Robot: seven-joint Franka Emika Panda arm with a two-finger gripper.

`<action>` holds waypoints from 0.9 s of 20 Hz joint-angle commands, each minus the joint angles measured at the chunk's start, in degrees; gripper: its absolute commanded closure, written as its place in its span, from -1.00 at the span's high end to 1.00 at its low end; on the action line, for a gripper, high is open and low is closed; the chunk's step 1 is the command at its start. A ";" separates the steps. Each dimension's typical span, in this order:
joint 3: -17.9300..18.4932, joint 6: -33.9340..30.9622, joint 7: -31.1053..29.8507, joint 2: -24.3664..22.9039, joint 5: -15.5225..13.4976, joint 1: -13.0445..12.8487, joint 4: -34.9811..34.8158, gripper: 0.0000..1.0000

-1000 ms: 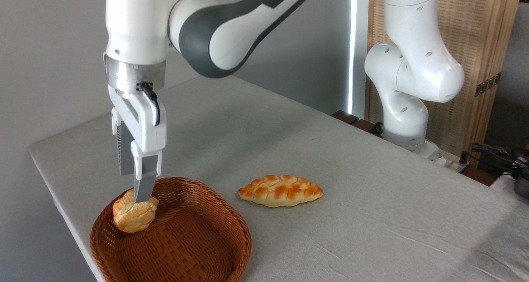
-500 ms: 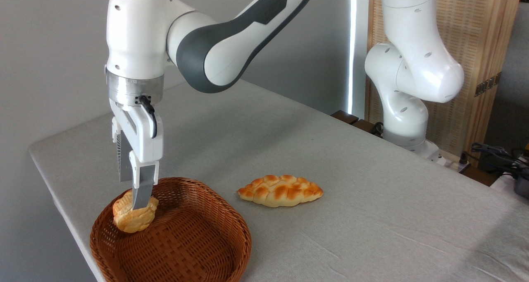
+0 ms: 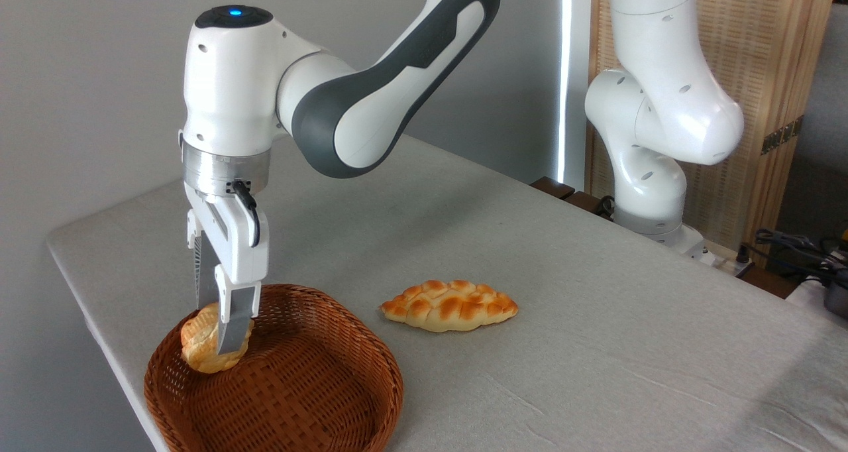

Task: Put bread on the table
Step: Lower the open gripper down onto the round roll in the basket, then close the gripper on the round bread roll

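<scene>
**Pincer down in the basket, straddling the bun**

The arm hangs its pincer straight down into the wicker basket, at the basket's left rear wall. The near finger lies across the front of the bread — the other sits behind the bun, mostly hidden, so the bun is between the two. Whether the fingers are actually pressing on it or just flanking it, I cannot tell from this angle.

The bread itself is a small pale-to-golden bun, leaning against the basket's inner left wall, inside the rim and not on the cloth. The basket stands at the near left corner of the grey-clothed worktop.

To the right of the basket, apart from it, lies a braided loaf — golden, pointed at both ends, flat on the cloth. Far right of the basket, at the back edge of the worktop, stands a second white robot arm, with a wooden slatted screen behind it.
</scene>
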 commanded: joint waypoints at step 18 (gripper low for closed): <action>-0.21 0.84 1.33 -1.85 -0.20 0.47 -0.55 -0.96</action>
